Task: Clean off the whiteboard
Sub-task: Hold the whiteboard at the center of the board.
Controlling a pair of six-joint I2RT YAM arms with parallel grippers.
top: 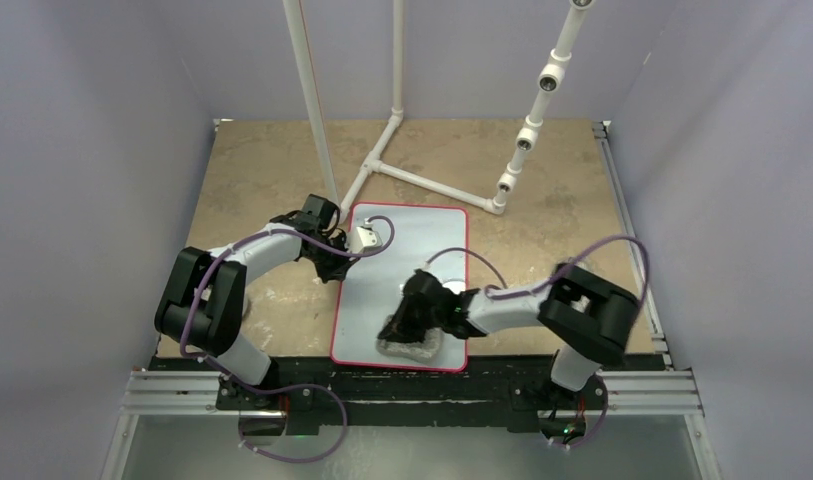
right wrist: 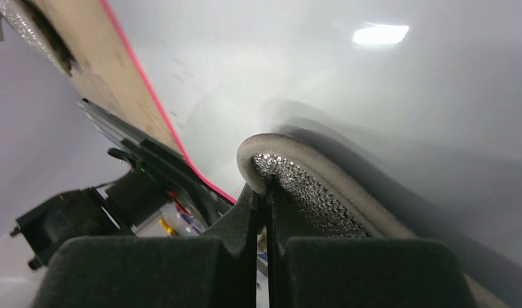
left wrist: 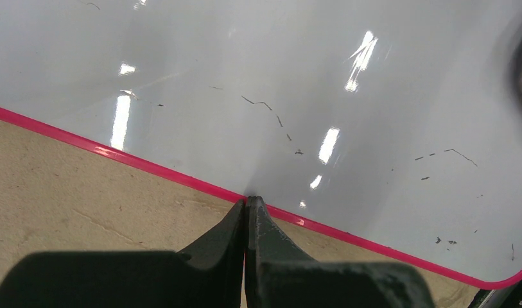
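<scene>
The flat rectangular glossy white board [left wrist: 258,77], edged with a thin pink-red border, bore faint black flecks and broken strokes just ahead of the dark grey fingers [left wrist: 274,240] of the left gripper [left wrist: 246,200]. Under those jaws lay the mottled tan tabletop [left wrist: 65,192]. Between the jaws of the black right gripper [right wrist: 264,190], the wrinkled grey pad [right wrist: 309,192] showed a silver mesh weave inside.

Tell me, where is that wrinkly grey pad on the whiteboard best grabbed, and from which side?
Probably by a curled-up rim, coming from above. The pad lies flat on the whiteboard, so only a lifted fold gives fingers something to pinch. The right gripper is shut on just such a fold.
</scene>
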